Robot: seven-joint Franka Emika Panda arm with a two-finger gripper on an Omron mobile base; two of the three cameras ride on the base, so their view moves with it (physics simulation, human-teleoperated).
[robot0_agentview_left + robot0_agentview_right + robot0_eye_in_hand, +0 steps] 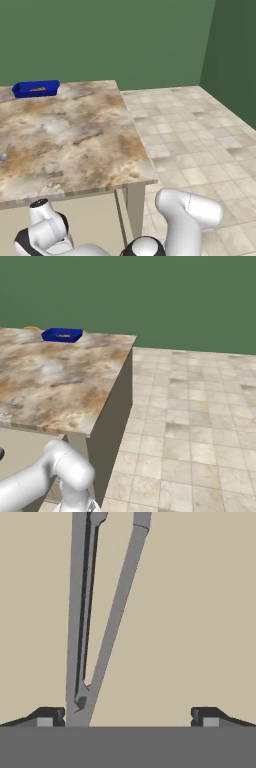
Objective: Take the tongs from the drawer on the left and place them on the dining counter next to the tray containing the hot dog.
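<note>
Fingers [50, 717] stood fully apart in the hand view, gripping nothing, their two dark tips at the bottom edge with bare beige drawer [200, 612] floor between them. The gripper [127, 717] looked straight down into that drawer.

Tongs [92, 637] lay flat on the drawer floor, off-centre in the gap: their joined end sat just beside the left-hand tip as seen in that view, well apart from the other tip. Whether that end touched the tip could not be told.

Their long axis ran away from the fingers, roughly square to the line joining the two tips. The hinge end pointed back toward the fingers; the two arms spread as they went and their working ends passed out of the top of the view.

Judgement on the step in hand, the pick-up: the gap was not centred on the tongs. A sound grasp would call for a sideways shift toward the left-hand tip, so that both arms lie between the fingers, and some advance along the tongs away from the hinge, where the closing fingers could squeeze both arms together. Closing as placed would likely strike one arm and push the tongs aside.

On the counter [75, 135], the tray [36, 89] stood at the far corner with the hot dog [37, 89] in it.
</note>
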